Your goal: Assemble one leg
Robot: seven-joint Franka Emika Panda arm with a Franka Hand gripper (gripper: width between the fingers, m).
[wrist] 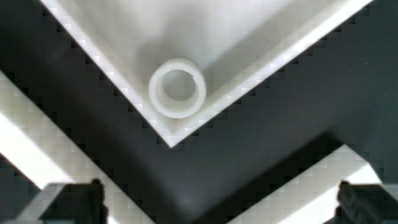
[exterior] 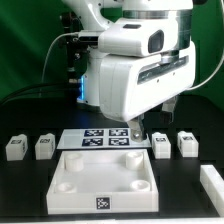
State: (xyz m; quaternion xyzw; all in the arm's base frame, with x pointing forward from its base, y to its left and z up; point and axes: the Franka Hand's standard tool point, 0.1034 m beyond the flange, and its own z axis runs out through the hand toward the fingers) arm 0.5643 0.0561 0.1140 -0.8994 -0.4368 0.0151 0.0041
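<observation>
**Gripper open over the tray corner, legs lying on the table**

The two-finger gripper (wrist: 217,205) hangs with its fingers spread wide and nothing between them. It is above a round corner socket (wrist: 176,87) of the large flat white square tray (exterior: 75,200). Small white plastic rectangular legs (exterior: 45,146), each with a dark tag on its face, lie flat in a row on the black table (exterior: 25,195). Two are at the exterior view's left of the marker board (exterior: 100,138), two at its right.

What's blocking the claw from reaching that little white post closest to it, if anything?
Nothing visible. The gripper hangs open over a corner socket of the tray-like piece. The nearest leg lies farther back, beyond the tray's back-right corner in the exterior view, and nothing lies in the gap between them.
</observation>
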